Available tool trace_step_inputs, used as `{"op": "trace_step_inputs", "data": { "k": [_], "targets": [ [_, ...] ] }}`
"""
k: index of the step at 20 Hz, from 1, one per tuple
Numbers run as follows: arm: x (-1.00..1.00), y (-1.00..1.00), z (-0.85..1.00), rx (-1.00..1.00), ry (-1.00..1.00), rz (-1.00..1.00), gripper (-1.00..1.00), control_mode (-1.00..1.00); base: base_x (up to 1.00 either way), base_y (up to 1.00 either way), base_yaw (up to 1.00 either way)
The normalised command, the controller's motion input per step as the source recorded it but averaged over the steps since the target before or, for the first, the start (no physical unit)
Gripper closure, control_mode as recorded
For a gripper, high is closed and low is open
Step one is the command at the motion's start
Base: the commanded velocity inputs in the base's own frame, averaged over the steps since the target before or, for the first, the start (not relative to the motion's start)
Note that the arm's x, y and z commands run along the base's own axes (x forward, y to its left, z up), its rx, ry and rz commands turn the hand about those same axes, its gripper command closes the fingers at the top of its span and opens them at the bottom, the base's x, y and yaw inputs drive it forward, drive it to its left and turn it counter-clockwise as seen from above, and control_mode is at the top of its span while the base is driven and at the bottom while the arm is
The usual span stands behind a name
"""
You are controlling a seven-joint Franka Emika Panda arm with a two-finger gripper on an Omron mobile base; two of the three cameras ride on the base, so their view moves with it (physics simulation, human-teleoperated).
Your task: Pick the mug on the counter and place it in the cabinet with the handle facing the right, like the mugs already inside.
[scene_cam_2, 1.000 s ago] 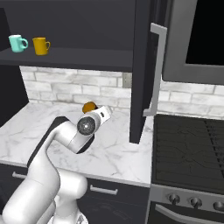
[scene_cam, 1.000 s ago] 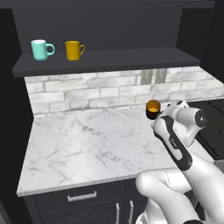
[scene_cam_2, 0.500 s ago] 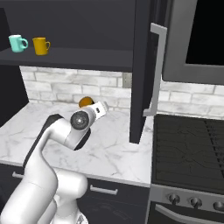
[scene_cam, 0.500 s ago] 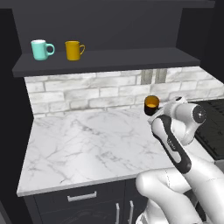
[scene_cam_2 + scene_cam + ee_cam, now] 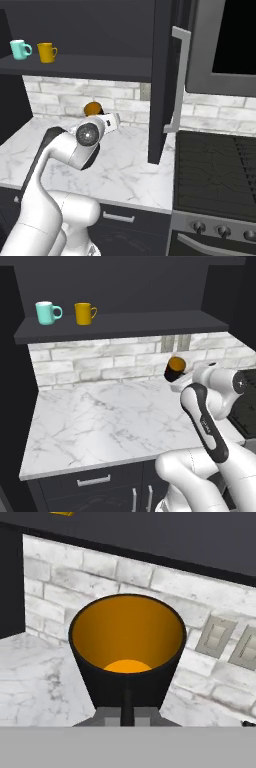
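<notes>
1. Small black mug with the orange inside (image 5: 175, 368), up off the broad white marble counter with grey veins (image 5: 100, 426), tipped away from the white brick backsplash (image 5: 100, 363), well right of the two shelf mugs.
2. Two-finger gripper (image 5: 127, 707) clamped tight on the mug's thin black piece low down, both fingers outside the rim. Loop handle hidden, so no telling which way it points.
3. Possible trouble: thin pinch on a tilted mug, could slip or swivel on the lift.
4. Also risky: clipping the dark cabinet shelf's (image 5: 125, 326) front edge on the way in, or bumping the yellow-orange mug (image 5: 84, 313).
5. Count: three mugs total, one black, one yellow-orange, one teal mug (image 5: 47, 312). One open dark cabinet door (image 5: 162, 80), one stove (image 5: 220, 170).
</notes>
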Motion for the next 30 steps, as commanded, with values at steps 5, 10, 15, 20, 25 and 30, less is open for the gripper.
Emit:
{"op": "trace_step_inputs", "data": {
  "k": [5,10,15,20,25,30],
  "targets": [
    [-0.17,0.0,0.59,0.17,0.0,-0.02,1.0,-1.0,0.0,0.0,0.0],
    [-0.13,0.04,0.3,0.09,0.0,-0.02,1.0,-1.0,0.0,0.0,0.0],
    [-0.15,0.11,0.04,0.01,0.01,-0.01,1.0,-1.0,0.0,0.0,0.0],
    [-0.11,0.11,0.0,0.0,0.05,0.0,1.0,-1.0,0.0,0.0,0.0],
    [-0.16,0.04,0.02,0.0,0.04,0.0,1.0,-1.0,0.0,0.0,0.0],
    [-0.14,0.0,0.06,0.0,0.02,0.0,1.0,-1.0,0.0,0.0,0.0]
  ]
}}
